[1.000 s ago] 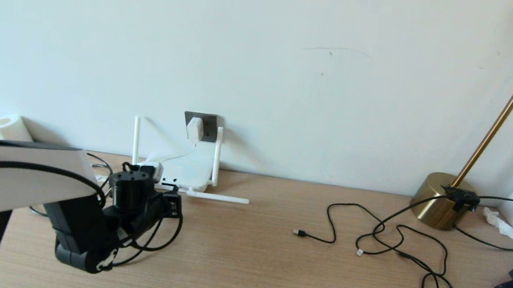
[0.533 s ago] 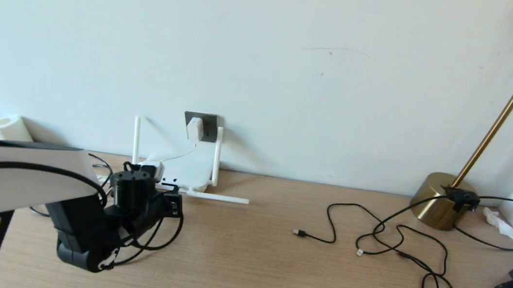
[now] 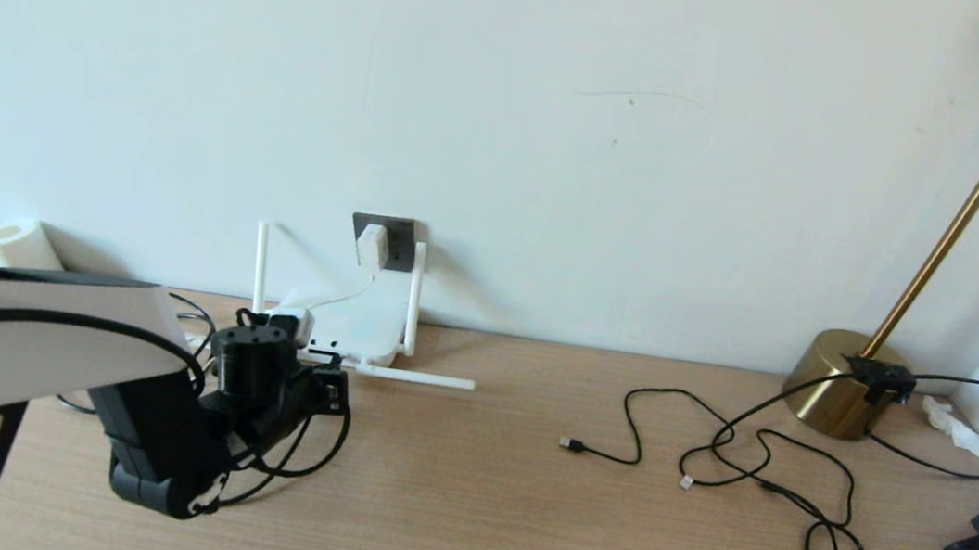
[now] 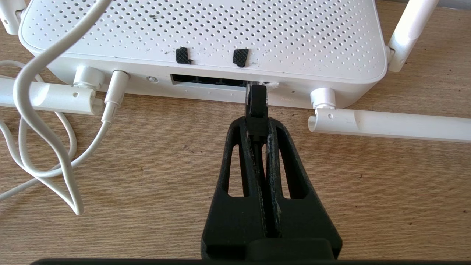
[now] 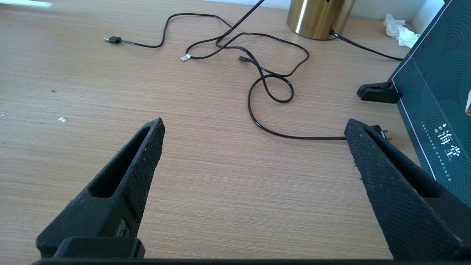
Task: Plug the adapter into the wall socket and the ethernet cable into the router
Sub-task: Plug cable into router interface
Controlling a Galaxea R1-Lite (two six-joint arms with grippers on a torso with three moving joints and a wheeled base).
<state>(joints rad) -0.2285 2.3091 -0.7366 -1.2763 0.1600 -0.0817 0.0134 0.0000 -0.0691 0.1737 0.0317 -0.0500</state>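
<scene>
The left end effector is pinching the ethernet cable by its stiff black boot, light and snag-prone, tip at the router ports; the right end effector is gaping wide.

A: White is seen on the router, dotted all over with small holes.

B: A pale wood grain is shown by the table (the lamp base, upper right, is brass-gold).
</scene>
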